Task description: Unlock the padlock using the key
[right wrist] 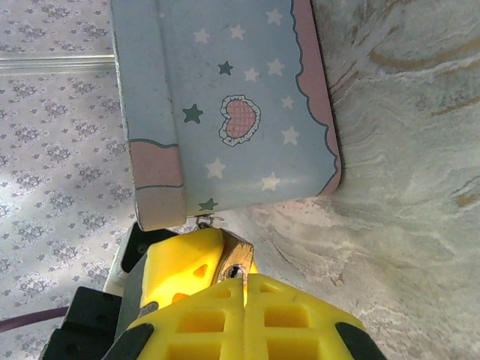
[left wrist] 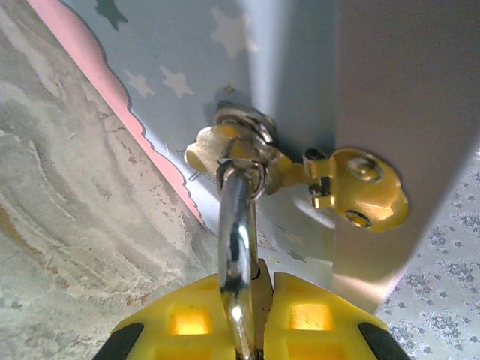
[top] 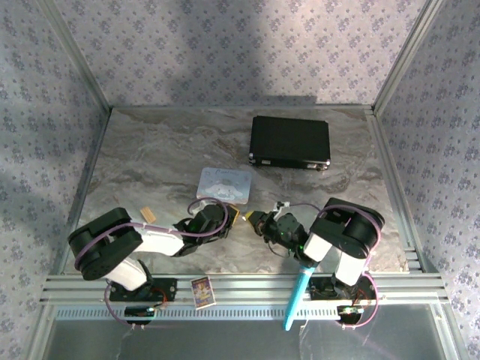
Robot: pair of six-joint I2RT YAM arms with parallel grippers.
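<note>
Silver-shackled padlock (left wrist: 237, 240) — thin, glossy, curved loop

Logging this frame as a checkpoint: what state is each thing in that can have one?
Padlock: shackle through the tin clasp; locked or not unclear.
Left end effector: shut on padlock.
Key: barely visible, at the padlock.
Right end effector: shut on key.
Tin: lid closed.
Black case: closed.

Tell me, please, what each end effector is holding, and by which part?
Left end effector: the padlock, pinched on its brass body. Right end effector: apparently the key; which part is gripped cannot be told.
</note>
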